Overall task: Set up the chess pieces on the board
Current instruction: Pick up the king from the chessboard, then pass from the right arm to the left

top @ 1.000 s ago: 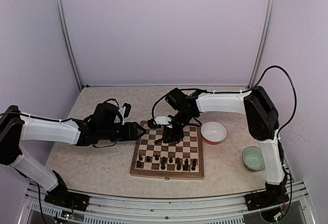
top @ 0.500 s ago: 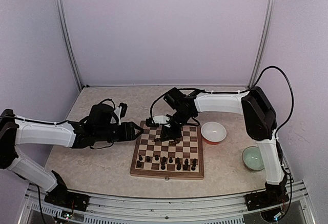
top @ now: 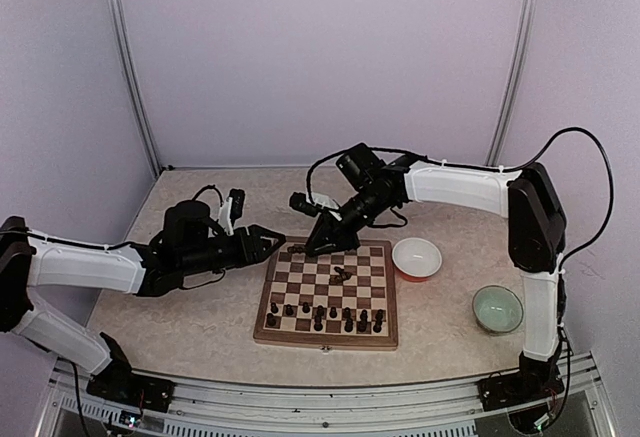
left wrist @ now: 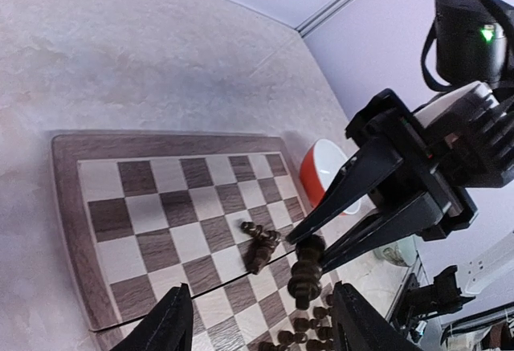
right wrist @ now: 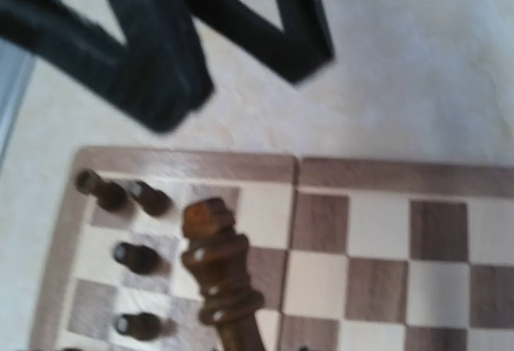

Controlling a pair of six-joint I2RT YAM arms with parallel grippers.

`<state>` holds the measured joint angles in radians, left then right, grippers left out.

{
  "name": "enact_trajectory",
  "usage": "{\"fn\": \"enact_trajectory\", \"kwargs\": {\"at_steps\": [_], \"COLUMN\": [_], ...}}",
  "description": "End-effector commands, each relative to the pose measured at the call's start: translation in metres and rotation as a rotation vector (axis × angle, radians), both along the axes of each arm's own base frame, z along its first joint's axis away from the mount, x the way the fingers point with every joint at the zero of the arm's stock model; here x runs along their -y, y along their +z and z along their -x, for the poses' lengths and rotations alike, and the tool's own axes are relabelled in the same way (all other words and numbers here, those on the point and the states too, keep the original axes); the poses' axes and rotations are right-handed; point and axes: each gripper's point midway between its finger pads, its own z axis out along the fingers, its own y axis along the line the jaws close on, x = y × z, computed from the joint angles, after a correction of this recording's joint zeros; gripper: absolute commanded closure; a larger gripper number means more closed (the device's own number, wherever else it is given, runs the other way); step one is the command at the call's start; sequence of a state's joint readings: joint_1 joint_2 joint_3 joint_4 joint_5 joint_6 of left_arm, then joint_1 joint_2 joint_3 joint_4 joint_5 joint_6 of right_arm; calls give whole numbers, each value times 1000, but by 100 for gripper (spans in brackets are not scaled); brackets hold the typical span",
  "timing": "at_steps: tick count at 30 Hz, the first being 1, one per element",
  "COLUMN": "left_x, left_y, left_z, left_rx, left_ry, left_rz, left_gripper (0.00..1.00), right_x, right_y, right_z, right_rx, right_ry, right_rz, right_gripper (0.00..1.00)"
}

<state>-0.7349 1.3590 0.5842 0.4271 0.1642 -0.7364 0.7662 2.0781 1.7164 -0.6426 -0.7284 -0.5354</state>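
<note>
The board (top: 325, 340) lies in the middle of the table. Several dark chess pieces (top: 322, 313) stand along its near rows, and two more chess pieces (top: 343, 275) lie toppled near its centre. My right gripper (top: 314, 247) hangs above the board's far left part, shut on a tall dark piece (left wrist: 305, 275), which also shows at the lower middle of the right wrist view (right wrist: 218, 275). My left gripper (top: 274, 242) is open and empty at the board's far left corner, its fingers (right wrist: 161, 70) facing the held piece.
A white bowl with a red outside (top: 417, 257) sits just right of the board, and a pale green bowl (top: 497, 308) stands nearer the right edge. The enclosure walls close in the back and both sides.
My right gripper has shut on a piece at the board's middle and lifted it up and back toward the far left. The left arm has risen slightly.
</note>
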Motion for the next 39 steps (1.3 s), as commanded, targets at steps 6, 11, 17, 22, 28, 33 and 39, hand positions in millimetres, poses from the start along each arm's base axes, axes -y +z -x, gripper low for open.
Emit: {"fn": "enact_trajectory", "kwargs": {"at_steps": [6,11,17,22,28,33,39], "left_x": [38,44,47,51,65,74,89], "left_y": [24,18,19,25,57,60,47], "left_z": [13,15,14,10,20,55,91], "left_rx": [54,37,37,54,131,126,99], "left_ry": [-134,-148,-155,-154,-216,-358,-497], "left_rz": [77,70,74,30,-186,-403,-640], "left_gripper": [48,56,76,87,90,90,90], "right_x": [-1,2,4,11,64,121,158], "right_y": [22,25,22,23,55,69,63], "right_z": [8,5,6,5,-14,-46,-78], "right_rx": [-65,-79,-77,-59,5,122,216], "right_ry": [12,6,6,0,-80,-253,-413], "right_rz": [-64,-77,-71,-54,-89,-110,-69], "right_gripper": [93,93,92,77,57,49,48]}}
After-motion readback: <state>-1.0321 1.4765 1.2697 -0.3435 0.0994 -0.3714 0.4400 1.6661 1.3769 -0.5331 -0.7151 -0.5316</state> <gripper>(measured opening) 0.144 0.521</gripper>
